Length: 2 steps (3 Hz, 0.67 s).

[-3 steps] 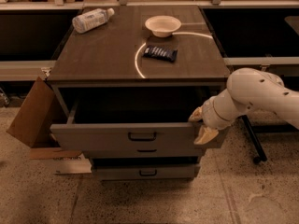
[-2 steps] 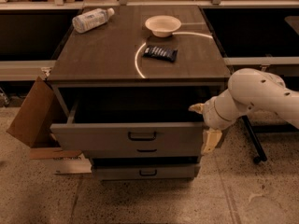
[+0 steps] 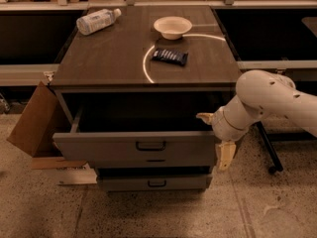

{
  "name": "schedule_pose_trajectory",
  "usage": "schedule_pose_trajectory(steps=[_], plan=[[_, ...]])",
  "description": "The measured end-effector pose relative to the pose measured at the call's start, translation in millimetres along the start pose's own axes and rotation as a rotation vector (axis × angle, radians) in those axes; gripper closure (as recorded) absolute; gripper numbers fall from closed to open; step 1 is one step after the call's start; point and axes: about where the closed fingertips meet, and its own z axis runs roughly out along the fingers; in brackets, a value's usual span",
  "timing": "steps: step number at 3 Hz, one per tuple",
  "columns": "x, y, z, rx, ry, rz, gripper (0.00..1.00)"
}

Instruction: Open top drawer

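Change: fingers [image 3: 225,155] that were spread at the right end of the top drawer [image 3: 99,150] a second ago still stand spread; the drawer front has kept its place.
Gripper: the gripper [image 3: 214,139] is at the cabinet's [image 3: 148,89] front right corner, just beside the right end of the drawer front, jaws wide and holding nothing. One finger points left over the drawer's right side and the other hangs down past the end of the front. Whether either touches the drawer cannot be told.
Arm: the white arm [image 3: 270,98] reaches in from the cabinet's right.
Top drawer: pulled out from the cabinet front, dark open space behind its grey panel, black handle [image 3: 151,146] at the centre.
Lower drawer: the lower drawer [image 3: 124,183] is below the top one, set further back.
Bottle: the bottle [image 3: 97,21] lies on its side at the cabinet top's back left.
Bowl: the bowl [image 3: 172,27] is upright at the back, right of centre.
Packet: the dark packet [image 3: 169,56] lies in front of the bowl, near it.
Box: the cardboard box [image 3: 34,120] is on the floor against the cabinet's left side, flap open.
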Motion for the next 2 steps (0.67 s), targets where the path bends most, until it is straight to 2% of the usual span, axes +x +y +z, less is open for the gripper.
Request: schedule_pose_trajectory(steps=[1,2], plan=[[-4.4,18.1,-1.2,-0.057,0.015,-0.014,0.18],[-6.0,33.4,-2.7,-0.079,0.014,-0.008,0.41]])
